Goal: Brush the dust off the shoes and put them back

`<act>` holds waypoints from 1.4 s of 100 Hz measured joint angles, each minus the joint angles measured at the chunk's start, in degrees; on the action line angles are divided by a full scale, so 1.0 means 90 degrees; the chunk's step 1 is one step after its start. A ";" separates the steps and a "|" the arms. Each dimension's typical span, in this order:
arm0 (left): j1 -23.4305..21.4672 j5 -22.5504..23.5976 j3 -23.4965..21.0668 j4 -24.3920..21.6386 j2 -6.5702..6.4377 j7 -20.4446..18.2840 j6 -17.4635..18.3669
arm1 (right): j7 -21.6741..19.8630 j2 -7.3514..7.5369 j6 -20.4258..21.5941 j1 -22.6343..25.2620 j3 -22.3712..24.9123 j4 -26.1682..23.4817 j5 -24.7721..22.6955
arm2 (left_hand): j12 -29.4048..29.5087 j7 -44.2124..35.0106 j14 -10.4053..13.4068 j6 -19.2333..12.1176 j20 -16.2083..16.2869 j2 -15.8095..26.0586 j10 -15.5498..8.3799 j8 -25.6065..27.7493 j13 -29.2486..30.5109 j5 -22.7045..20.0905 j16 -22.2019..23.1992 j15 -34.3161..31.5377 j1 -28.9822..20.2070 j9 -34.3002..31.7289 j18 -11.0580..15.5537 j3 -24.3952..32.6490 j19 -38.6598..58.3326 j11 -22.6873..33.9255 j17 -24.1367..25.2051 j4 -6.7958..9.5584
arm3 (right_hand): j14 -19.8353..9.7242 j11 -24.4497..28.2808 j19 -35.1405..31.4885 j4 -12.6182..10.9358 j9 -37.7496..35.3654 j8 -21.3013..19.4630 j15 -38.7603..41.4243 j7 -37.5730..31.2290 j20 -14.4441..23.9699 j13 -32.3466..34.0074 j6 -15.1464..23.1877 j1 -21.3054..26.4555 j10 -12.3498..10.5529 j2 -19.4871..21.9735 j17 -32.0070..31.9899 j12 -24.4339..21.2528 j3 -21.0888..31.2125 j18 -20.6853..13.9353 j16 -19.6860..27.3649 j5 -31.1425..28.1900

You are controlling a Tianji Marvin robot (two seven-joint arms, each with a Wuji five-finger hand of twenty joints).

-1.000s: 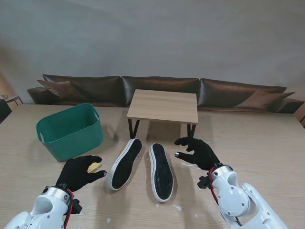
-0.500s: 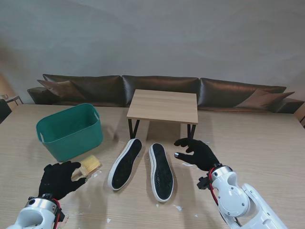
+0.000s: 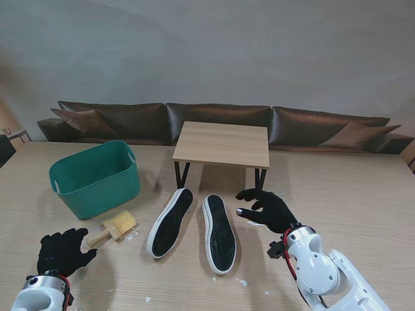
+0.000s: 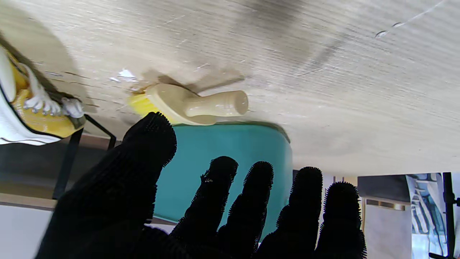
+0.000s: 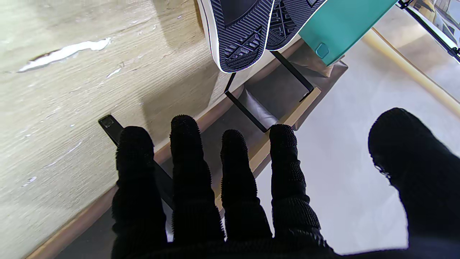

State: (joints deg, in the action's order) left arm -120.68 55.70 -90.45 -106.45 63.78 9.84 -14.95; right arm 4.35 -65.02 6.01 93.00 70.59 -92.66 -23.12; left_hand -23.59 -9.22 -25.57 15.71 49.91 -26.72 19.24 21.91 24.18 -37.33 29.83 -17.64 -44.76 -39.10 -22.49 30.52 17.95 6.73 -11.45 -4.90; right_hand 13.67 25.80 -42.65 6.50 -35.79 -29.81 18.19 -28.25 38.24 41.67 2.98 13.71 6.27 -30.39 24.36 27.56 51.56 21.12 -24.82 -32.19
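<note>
My left robot hand [image 3: 60,251] is spread and empty near the wooden yellow-bristled brush [image 3: 115,227]; my right robot hand [image 3: 269,208], also spread, should grasp the nearer sole-up black shoe [image 3: 218,232] midway along its length.

The table [image 3: 363,194] is viewed from above; the green basket [image 3: 97,178] [image 4: 222,162] [image 5: 337,25] is shared by close, inverted wrist views.

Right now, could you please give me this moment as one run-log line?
left hand: open, apart from brush | right hand: open, beside shoes | shoes: soles up on table
</note>
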 measured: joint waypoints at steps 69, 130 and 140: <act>0.1233 0.0026 0.0369 0.1239 -0.0150 -0.0589 -0.0158 | -0.0043 0.0000 -0.0050 -0.0010 -0.0037 0.0035 0.0166 | -0.0140 -0.0067 0.0026 -0.0255 0.0258 -0.0100 -0.0098 -0.0018 0.0000 0.0159 0.0157 -0.0142 0.0132 0.0080 0.0099 0.0149 0.0061 0.0002 0.0007 0.0000 | 0.0000 0.0000 0.0000 0.0000 -0.0009 0.0000 0.0047 0.0000 0.0002 0.0000 -0.0074 0.0000 0.0025 0.0010 0.0000 -0.0001 0.0000 0.0000 -0.0001 -0.0005; 0.2091 0.0320 0.0873 0.1910 -0.0340 -0.1268 -0.0138 | 0.0040 -0.0039 -0.0083 -0.0130 -0.0111 0.0221 0.0353 | -0.0421 -0.0823 0.0116 0.0061 0.0724 -0.0176 -0.0103 0.0864 0.0340 -0.0255 0.0481 -0.0962 0.0064 -0.0278 0.0104 0.0798 0.0814 0.0273 -0.0567 0.0000 | 0.0009 0.0088 0.0000 0.0000 -0.0083 0.0000 0.0049 0.0000 0.0002 0.0032 -0.0158 0.0000 0.0136 0.0014 0.0000 -0.0002 0.0001 0.0000 -0.0003 -0.0009; 0.2245 0.0344 0.0976 0.2045 -0.0366 -0.1240 -0.0129 | 0.0046 -0.0047 -0.0084 -0.0137 -0.0112 0.0232 0.0387 | -0.0710 -0.1185 0.0117 0.0240 0.0403 -0.0372 -0.0099 0.1561 0.0672 -0.0306 0.0710 -0.1405 -0.0159 -0.0526 0.0232 0.0882 0.3133 0.0491 -0.0224 -0.0147 | 0.0009 0.0088 0.0000 0.0000 -0.0083 0.0000 0.0049 -0.0001 0.0002 0.0040 -0.0161 0.0000 0.0140 0.0031 0.0000 -0.0002 0.0002 0.0000 -0.0003 -0.0009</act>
State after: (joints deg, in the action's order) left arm -100.47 58.80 -81.66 -88.04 60.49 -1.32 -16.11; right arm 4.76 -65.43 5.26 91.76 69.59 -90.57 -19.63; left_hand -29.98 -19.89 -24.51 17.86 53.54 -30.07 18.36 35.95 30.22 -40.08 36.21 -30.29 -46.19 -43.84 -20.40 38.45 46.15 11.15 -13.47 -6.22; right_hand 13.75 26.58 -42.65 6.50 -36.53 -29.81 18.63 -28.25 38.26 42.03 1.53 13.71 7.53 -30.11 24.36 27.55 51.58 21.12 -24.84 -32.28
